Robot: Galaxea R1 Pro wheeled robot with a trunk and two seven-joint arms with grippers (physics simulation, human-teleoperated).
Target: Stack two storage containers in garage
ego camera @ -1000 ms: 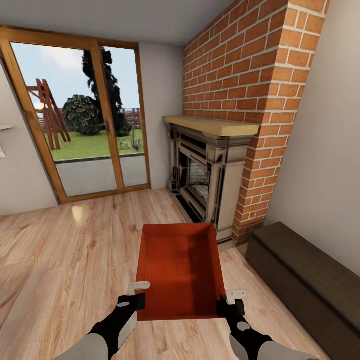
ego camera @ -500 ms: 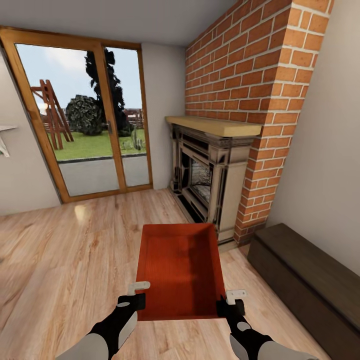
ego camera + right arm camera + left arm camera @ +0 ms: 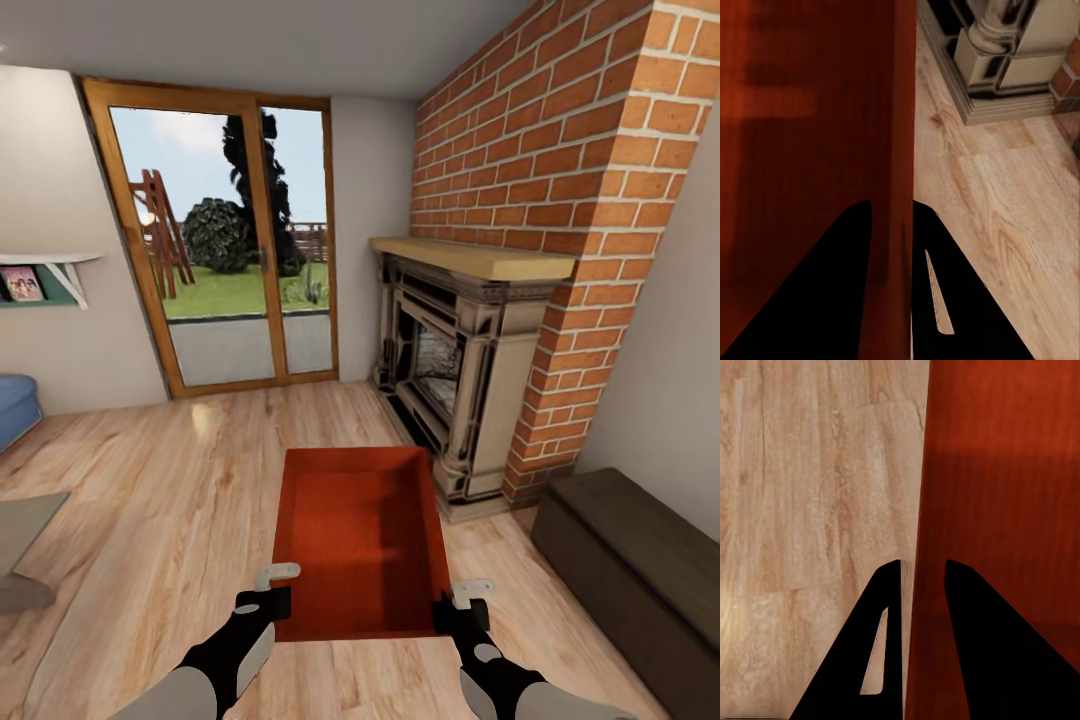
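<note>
I hold one orange-red storage container level in front of me, above the light wood plank floor of the living room. My left gripper is shut on its left wall near the closest corner, and my right gripper is shut on its right wall. In the left wrist view the thin container wall runs between the two black fingers. The right wrist view shows the same, with the container wall pinched between black fingers.
A red brick fireplace with a wooden mantel stands close ahead on the right. A dark low bench lies along the right wall. Wood-framed glass doors are ahead. A blue sofa edge and a coffee table corner sit at left.
The whole view has swung to the left, so the doors and fireplace shifted right and the sofa, shelf and coffee table came into sight. The container and both grippers hold the same pose.
</note>
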